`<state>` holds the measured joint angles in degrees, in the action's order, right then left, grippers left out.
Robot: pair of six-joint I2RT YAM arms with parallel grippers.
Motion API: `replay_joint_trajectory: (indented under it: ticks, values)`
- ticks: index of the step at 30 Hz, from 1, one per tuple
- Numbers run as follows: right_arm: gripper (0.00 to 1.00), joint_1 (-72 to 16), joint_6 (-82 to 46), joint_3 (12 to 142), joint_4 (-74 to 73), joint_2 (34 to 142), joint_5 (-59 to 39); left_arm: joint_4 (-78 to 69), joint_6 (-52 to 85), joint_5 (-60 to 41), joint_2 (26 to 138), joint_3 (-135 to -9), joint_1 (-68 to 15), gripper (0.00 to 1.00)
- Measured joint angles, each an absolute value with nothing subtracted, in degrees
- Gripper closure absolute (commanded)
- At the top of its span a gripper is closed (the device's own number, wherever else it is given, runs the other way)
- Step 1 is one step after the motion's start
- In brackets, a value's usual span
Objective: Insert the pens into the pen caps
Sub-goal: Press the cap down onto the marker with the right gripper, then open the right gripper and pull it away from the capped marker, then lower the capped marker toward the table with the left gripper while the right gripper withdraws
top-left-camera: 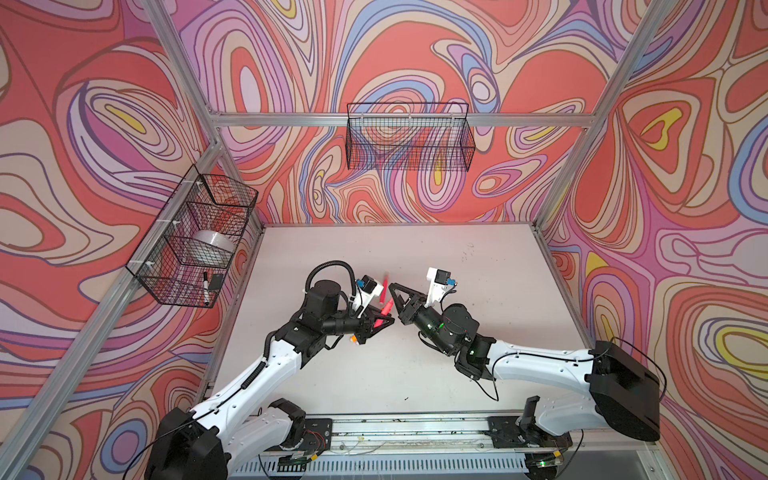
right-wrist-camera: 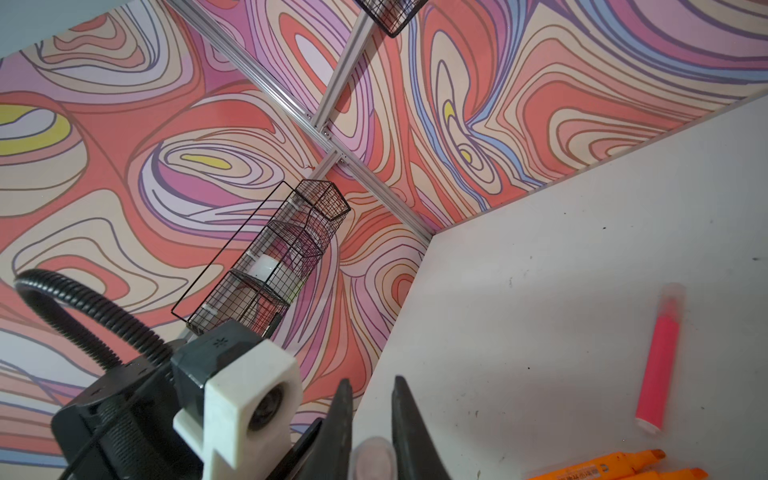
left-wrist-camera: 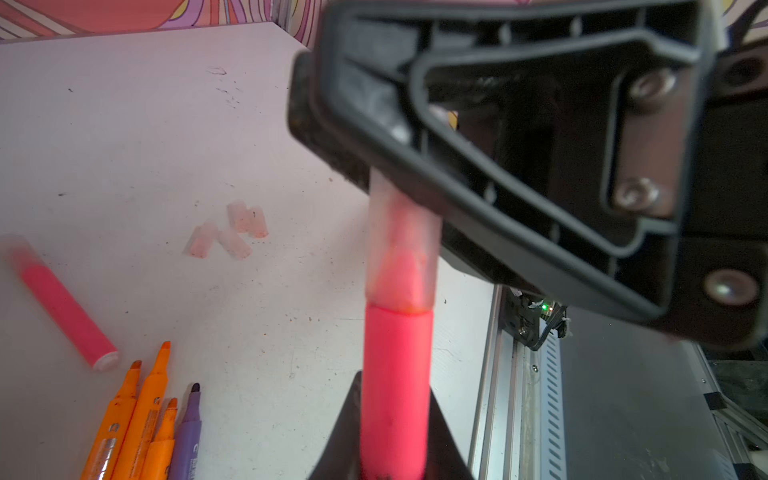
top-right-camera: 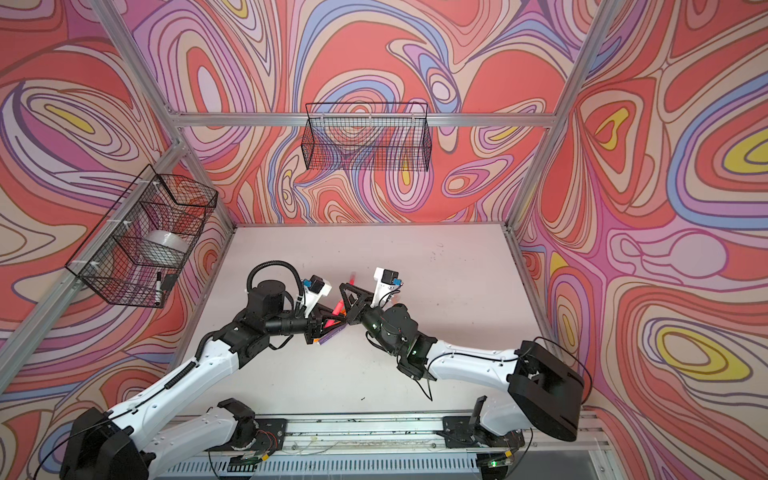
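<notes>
- My left claw [left-wrist-camera: 395, 386] is closed tight on the barrel of a pink-red pen [left-wrist-camera: 397, 353]. The pen sticks out from between the fingers, clear of the tabletop [left-wrist-camera: 124, 145].
- My right claw [right-wrist-camera: 372, 380] is closed as well, pinching the far end of a pale see-through cap [left-wrist-camera: 403, 257].
- The cap covers the pen's pointed tip, which shows faintly through the plastic. The cap's open rim touches the shoulder of the pink barrel.
- In both top views the two claws meet tip to tip over the middle of the tabletop, left arm reaching in from the left and right arm from the right.
- A second pink-red pen [right-wrist-camera: 660, 365] lies flat on the tabletop just beyond the claws, toward the back wall, with a second cap [right-wrist-camera: 672, 297] over its tip.
- Four loose caps [left-wrist-camera: 228, 232] lie in a small huddle on the tabletop, touching or almost touching each other, apart from the pens.
- Three orange pens [left-wrist-camera: 141, 415] and one purple pen [left-wrist-camera: 189, 432] lie side by side, uncapped, with their tips pointing the same way, near the blunt end of the second pen.
- A wire basket [top-left-camera: 166, 266] on the left wall holds a black-and-white marker [top-left-camera: 206, 286].
</notes>
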<state>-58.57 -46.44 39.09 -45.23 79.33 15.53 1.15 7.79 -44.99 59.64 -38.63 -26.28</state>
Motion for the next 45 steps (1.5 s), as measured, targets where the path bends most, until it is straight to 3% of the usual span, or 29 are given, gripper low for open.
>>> replay_joint_trajectory:
  ticks: [10, 15, 19, 23, 35, 45]
  values:
    - [0.98, -59.37, -45.23, 39.79, -43.2, 77.17, 15.94, 0.49, 8.75, -46.09, 57.19, -38.63, -25.87, 1.0]
    - [0.74, -60.14, -43.46, 41.87, -37.98, 75.05, 18.13, -2.63, 8.56, -46.13, 56.53, -38.11, -25.87, 1.0]
    - [0.44, -65.39, -40.38, 40.99, -27.27, 71.96, 16.25, -13.41, 12.78, -32.88, 57.6, -37.56, -20.12, 1.0]
    - [0.27, -66.3, -36.95, 40.86, -20.56, 68.77, 17.45, -19.66, 15.49, -26.76, 59.99, -35.66, -19.53, 1.0]
    - [0.17, -63.13, -35.73, 40.27, -1.85, 55.07, 33.23, -16.32, 21.8, -15.25, 77.87, -37.08, -19.55, 1.0]
    - [0.14, -39.0, -36.07, 40.4, 11.84, 56.36, 32.56, -5.28, 22.52, -10.11, 92.64, -51.31, -19.55, 1.0]
